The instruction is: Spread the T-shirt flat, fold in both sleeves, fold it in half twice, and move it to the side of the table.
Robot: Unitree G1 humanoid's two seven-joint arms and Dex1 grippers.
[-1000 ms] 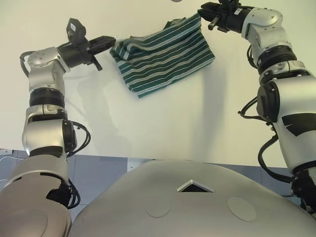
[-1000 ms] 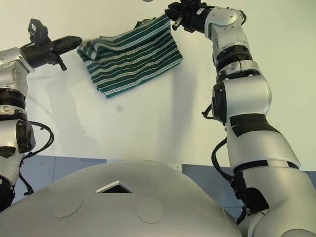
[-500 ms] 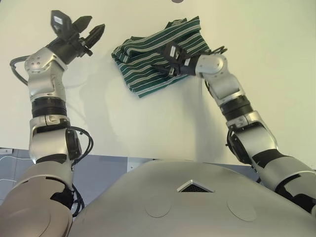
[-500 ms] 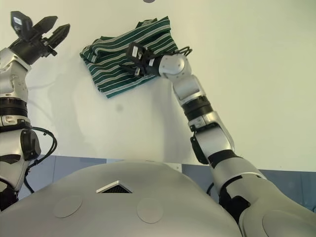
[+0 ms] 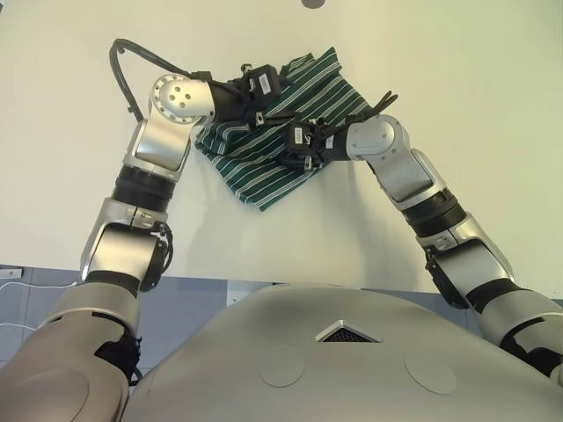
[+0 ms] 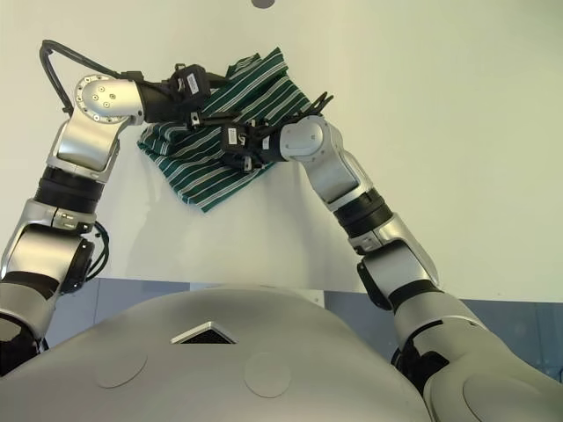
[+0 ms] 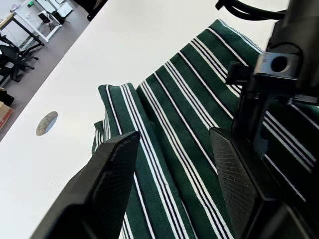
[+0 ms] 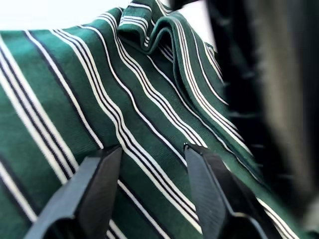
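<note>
The T-shirt (image 5: 257,172), one green garment with white stripes, is lying bunched into a rough folded block on the white table (image 5: 457,61), well in from every edge. The eye views are showing most of its outline, one corner pointing back toward the robot, and both arms meeting over it: the left from the shirt's left side, the right from the corner on the right. The left wrist view is adding what those hide. The left gripper (image 7: 175,133) is hanging over the shirt's striped middle with its two fingers (image 7: 117,179) partly open, cloth showing between them, and a raised fold is running along the shirt's edge beyond them. Just beside it, the other arm's dark gripper body is standing over the same cloth. The right wrist view is coming in closer. The right gripper (image 8: 153,148) is also holding its two fingers (image 8: 102,184) apart, low over the stripes, with a rumpled ridge of fabric past the tips. Whether either pair is pressing the cloth cannot be told. One dark round mark (image 5: 311,3) is sitting on the table beyond the shirt, and office desks (image 7: 30,22) are standing on the floor past that.
</note>
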